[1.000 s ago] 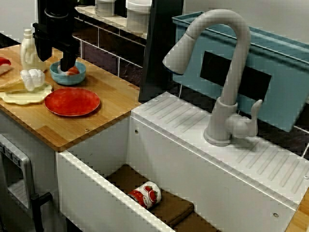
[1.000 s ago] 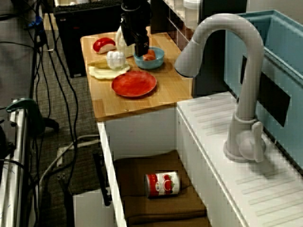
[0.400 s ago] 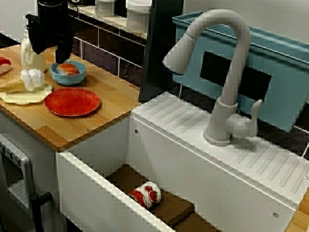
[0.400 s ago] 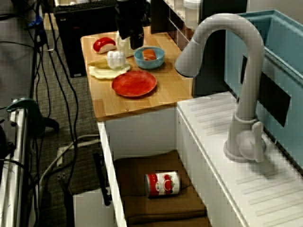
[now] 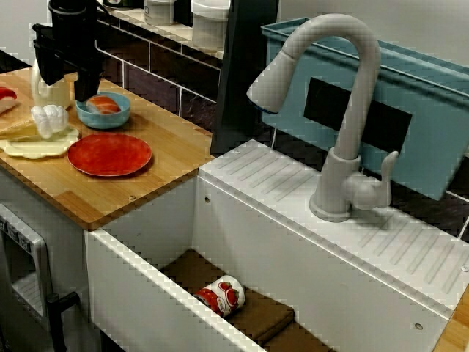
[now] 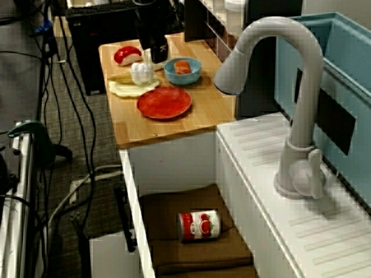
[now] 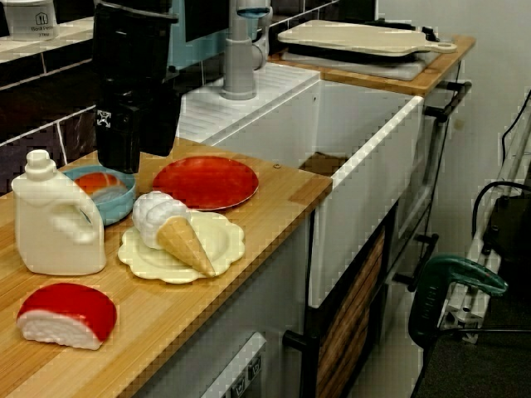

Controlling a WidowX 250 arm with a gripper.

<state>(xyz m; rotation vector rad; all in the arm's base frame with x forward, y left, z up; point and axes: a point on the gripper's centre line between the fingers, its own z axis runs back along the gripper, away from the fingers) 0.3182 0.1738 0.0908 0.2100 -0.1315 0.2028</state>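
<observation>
My black gripper [image 5: 68, 84] hangs open just above the wooden counter, between the blue bowl [image 5: 102, 111] and the white bottle [image 5: 44, 86], and holds nothing. An orange-topped sushi piece [image 5: 104, 105] lies in the bowl, apart from the fingers. In the view from above, the gripper [image 6: 152, 51] is left of the bowl [image 6: 182, 72]. From the counter's end, the gripper [image 7: 137, 149] stands over the bowl's [image 7: 106, 197] far rim, and the bottle [image 7: 58, 220] is nearer the camera.
A red plate [image 5: 110, 154] lies in front of the bowl. An ice-cream cone [image 7: 170, 228] rests on a cream plate, and a red-topped sushi [image 7: 66, 315] lies near the counter's end. A can [image 6: 199, 225] lies in the sink under the grey faucet [image 5: 330, 110].
The gripper was down in the blue bowl around the sushi; it has risen and shifted toward the bottle, leaving the sushi in the bowl.
</observation>
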